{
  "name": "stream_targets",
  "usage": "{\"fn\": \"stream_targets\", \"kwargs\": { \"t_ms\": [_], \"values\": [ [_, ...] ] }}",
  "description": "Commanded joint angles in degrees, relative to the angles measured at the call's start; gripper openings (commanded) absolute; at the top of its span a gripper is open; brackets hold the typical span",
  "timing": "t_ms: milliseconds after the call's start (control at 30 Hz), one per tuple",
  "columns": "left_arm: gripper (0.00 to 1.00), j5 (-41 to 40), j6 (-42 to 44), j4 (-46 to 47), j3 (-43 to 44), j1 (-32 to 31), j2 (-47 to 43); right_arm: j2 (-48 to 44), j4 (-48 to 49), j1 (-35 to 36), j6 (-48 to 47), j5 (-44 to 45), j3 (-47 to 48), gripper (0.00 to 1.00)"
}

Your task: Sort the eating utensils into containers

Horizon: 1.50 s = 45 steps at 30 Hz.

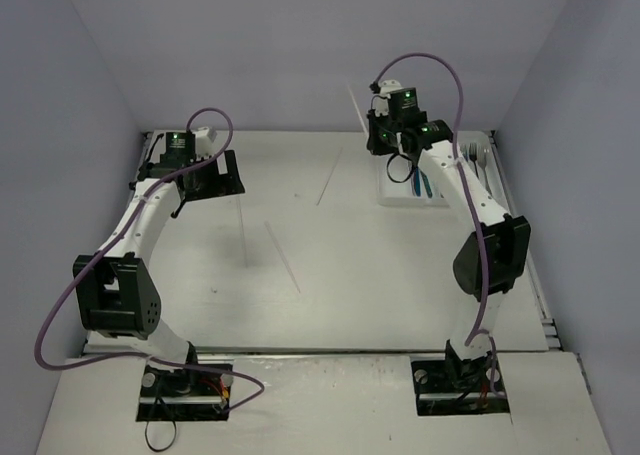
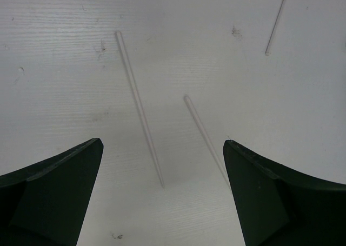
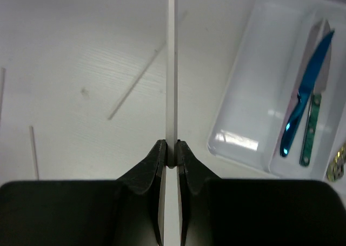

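On the white table (image 1: pixel 380 275), the tray (image 3: pixel 246 89) sits at the far right, and it is the right arm that reaches it; the left arm is well apart, over on the far left. The right gripper (image 3: pixel 172 151) has its jaws pressed together on the held stick (image 3: pixel 172 67), pinched near one end, so that the stick runs straight forward from the fingertips. In the right wrist view the tray lies to the right of the jaws, near but not under them. Its long compartments run slightly slantwise to the stick's axis, so the next move looks to need a shift to the right and a small turn to line the stick up with a slot. The nearest compartment shows bare; the next holds a blue knife (image 3: pixel 305 89) and a teal-handled piece (image 3: pixel 309 132), lying lengthwise side by side. The left gripper (image 2: pixel 162 142) hangs over the table with its jaws wide apart and nothing between them. Below it two loose sticks, the long stick (image 2: pixel 139 108) and the short stick (image 2: pixel 204 135), lie roughly parallel, their axes pointing away from the jaws and leaning left. A third stick (image 2: pixel 275 21) lies farther off to the right. All the sticks look thin, pale, straight and hard to tell from the tabletop.
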Motion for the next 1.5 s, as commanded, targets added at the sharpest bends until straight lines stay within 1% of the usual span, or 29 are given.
{"fn": "stream_targets", "kwargs": {
  "t_ms": [0, 167, 267, 367, 833, 933, 1100, 1200, 1300, 1400, 1467],
  "values": [
    [0.94, 2.4, 0.2, 2.5, 1.0, 0.2, -3.7, -3.8, 0.1, -3.1, 6.5, 5.0, -8.1, 0.00],
    [0.94, 3.8, -0.7, 3.1, 1.7, 0.2, -3.5, -5.7, 0.1, -5.5, 9.0, 7.4, -13.3, 0.00],
    [0.94, 1.9, -0.6, 2.9, 1.9, 0.2, -3.0, -4.8, 0.1, -6.3, 9.3, 6.4, -14.3, 0.00],
    [0.94, 1.9, -0.4, 2.5, 2.0, 0.2, -2.6, -3.5, 0.2, -6.9, 9.4, 5.3, -14.2, 0.00],
    [0.94, 1.7, -0.6, 2.4, 1.2, 0.2, -1.3, 9.2, 0.1, -10.1, 10.0, 0.2, -5.7, 0.00],
    [0.94, 1.9, -0.8, 2.4, 1.2, 0.2, -1.1, 10.9, 0.0, -10.5, 10.3, -0.3, -3.5, 0.00],
    [0.94, 2.0, -1.1, 2.5, 1.2, 0.2, -0.4, 14.0, -0.1, -11.3, 10.9, -3.5, -0.7, 0.00],
    [0.94, 1.8, -1.1, 2.5, 1.2, 0.2, -0.3, 15.7, -0.1, -12.0, 10.9, -4.9, 0.9, 0.02],
    [0.94, 1.6, -1.1, 2.4, 1.3, 0.2, -0.3, 17.2, -0.2, -12.3, 10.9, -5.3, 2.7, 0.16],
    [0.94, 1.5, -1.2, 2.3, 1.4, 0.2, -0.5, 17.4, -0.4, -12.6, 11.0, -6.9, 3.4, 0.36],
    [0.94, 1.5, -1.1, 2.3, 1.3, 0.2, -0.8, 16.7, -0.4, -12.6, 11.1, -7.4, 3.4, 0.42]
  ]
}}
